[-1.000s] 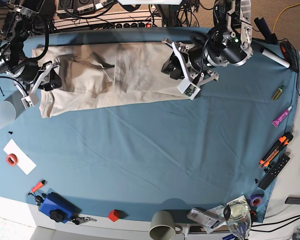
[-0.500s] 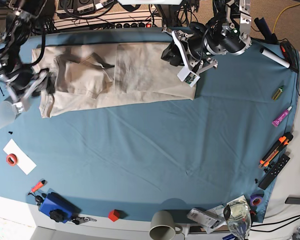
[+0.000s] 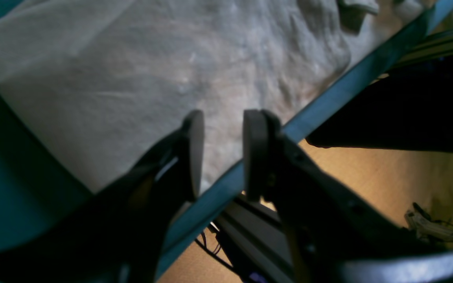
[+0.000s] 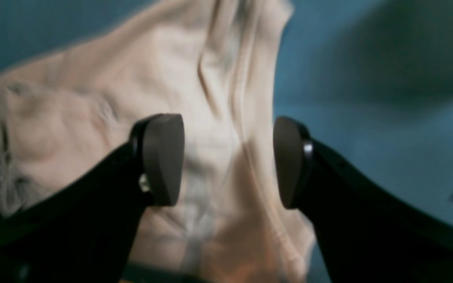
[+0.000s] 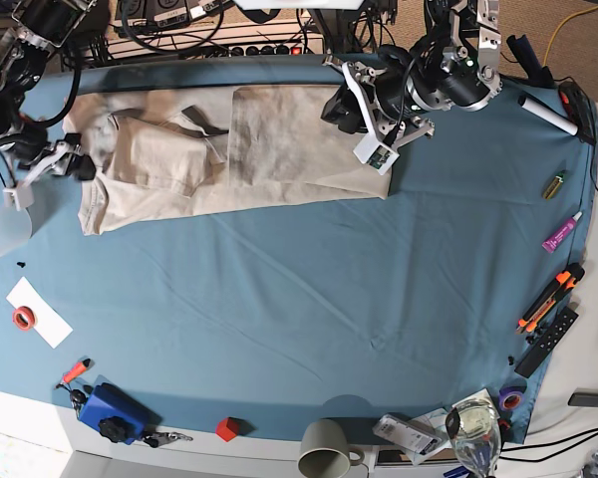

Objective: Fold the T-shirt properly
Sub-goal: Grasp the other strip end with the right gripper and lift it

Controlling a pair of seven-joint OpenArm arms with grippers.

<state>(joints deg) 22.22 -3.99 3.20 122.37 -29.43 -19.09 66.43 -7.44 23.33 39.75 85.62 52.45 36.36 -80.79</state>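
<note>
The blue-teal table cloth (image 5: 309, 299) was spread over the whole table, and the T-shirt (image 5: 229, 154) was laid along its far edge, folded into a long beige band with creased layers bunched toward the base view's left end.

The left gripper (image 3: 218, 153) was positioned over the end of the T-shirt at the base view's right, at the far edge of the table cloth. In its wrist view the two dark pads were seen parted by a narrow gap, with nothing between them; the T-shirt (image 3: 151, 78) lay beneath and beyond the left pad (image 3: 195, 153), apart from it, while the edge of the table cloth and the floor were seen past the other pad. No cloth was pinched.

The right gripper (image 4: 226, 161) was held at the opposite end of the T-shirt, at the base view's left. Its pads were spread wide, and the wrinkled beige cloth (image 4: 210, 118) was seen through the gap, below the fingers (image 4: 163, 157) rather than clamped by them; whether the tips touched it could not be told through the blur.

Small clutter was scattered round the T-shirt on the table cloth: a mug (image 5: 326, 450) at the near edge, a blue box (image 5: 110, 410) at the near left corner, and a red block (image 5: 226, 428) between them.
</note>
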